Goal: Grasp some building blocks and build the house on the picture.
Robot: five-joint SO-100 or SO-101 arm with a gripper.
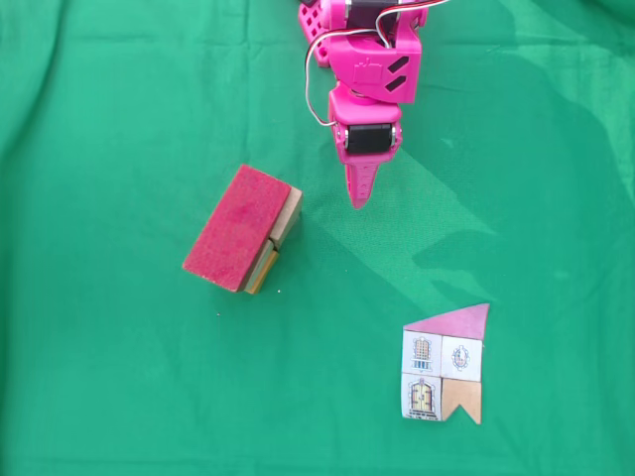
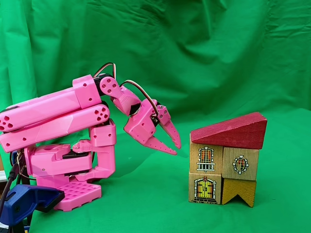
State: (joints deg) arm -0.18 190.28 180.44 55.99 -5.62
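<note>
Fingers (image 1: 357, 193), nearly closed and empty, hang beside the house (image 1: 260, 260): red block (image 1: 236, 236) tops both cubes (image 1: 289, 212), so the build looks finished.

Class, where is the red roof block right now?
In a fixed view from above, the red roof block sits left of centre on the tan blocks, below-left of the gripper and up-left of the picture.

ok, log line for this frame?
pincer: empty, about shut, off the blocks | dark-red block: lying on tan cubes | house picture: flat on green cloth, apart from stack
</note>
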